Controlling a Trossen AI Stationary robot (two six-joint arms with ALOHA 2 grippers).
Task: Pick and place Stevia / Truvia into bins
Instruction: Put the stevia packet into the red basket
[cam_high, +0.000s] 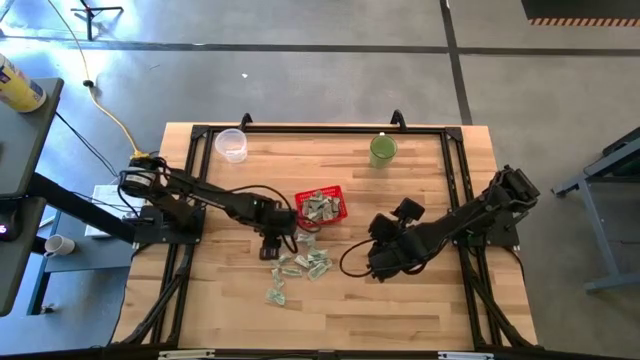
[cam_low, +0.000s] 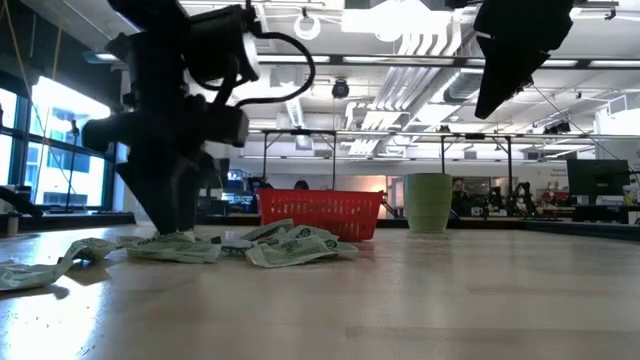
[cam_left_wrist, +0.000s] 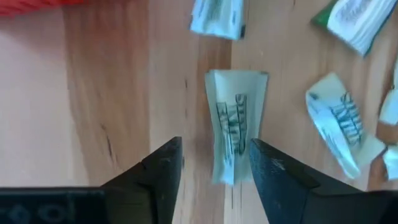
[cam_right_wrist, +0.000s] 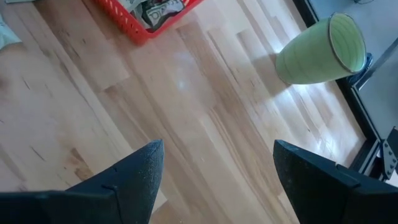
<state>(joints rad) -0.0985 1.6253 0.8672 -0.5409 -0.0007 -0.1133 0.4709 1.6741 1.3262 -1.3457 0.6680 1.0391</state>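
Observation:
Several pale green and white sachets (cam_high: 300, 265) lie flat on the wood near the red basket (cam_high: 336, 191), and more sachets (cam_high: 320, 207) lie inside it. My left gripper (cam_high: 272, 248) points down over the pile, open. In the left wrist view its fingers (cam_left_wrist: 214, 149) stand on either side of one sachet (cam_left_wrist: 233, 118) lying on the table. In the low view its fingertips (cam_low: 175, 228) are down at the sachets (cam_low: 290, 245). My right gripper (cam_high: 380, 260) hangs open (cam_right_wrist: 217, 155) over bare wood to the basket's right. My left gripper comes at the sachet from above, its fingers set along the sachet's long sides. One finger (cam_left_wrist: 273, 177) stands right at the sachet's long edge (cam_left_wrist: 245, 155); I cannot tell whether it touches. The sachet lies flat on the table.
A clear plastic cup (cam_high: 231, 144) stands at the far left of the table and a green cup (cam_high: 382, 150) far right of the basket, also in the right wrist view (cam_right_wrist: 320, 50). A black frame runs along the table's edges. Bare wood spreads toward the near edge.

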